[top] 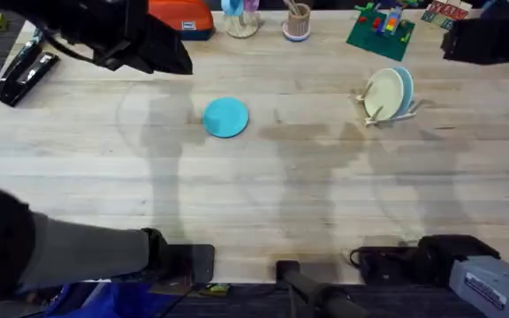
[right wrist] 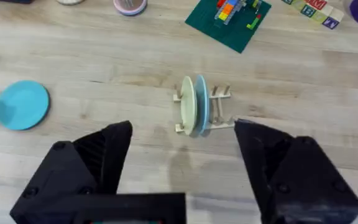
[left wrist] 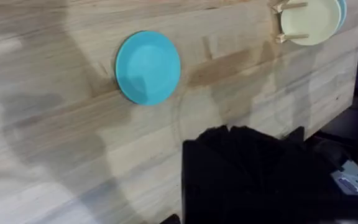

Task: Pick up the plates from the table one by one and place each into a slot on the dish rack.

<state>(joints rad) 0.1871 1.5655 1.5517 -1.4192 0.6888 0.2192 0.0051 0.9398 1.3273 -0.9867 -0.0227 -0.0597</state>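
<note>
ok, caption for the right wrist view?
Open right gripper above the table, facing a dish rack holding two plates; turquoise plate lies flat.

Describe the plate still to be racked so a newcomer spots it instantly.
On the wooden table, look left of the small wooden dish rack that holds a cream plate and a light blue plate upright. The turquoise plate lies flat and alone near the middle, the one plate not racked.
</note>
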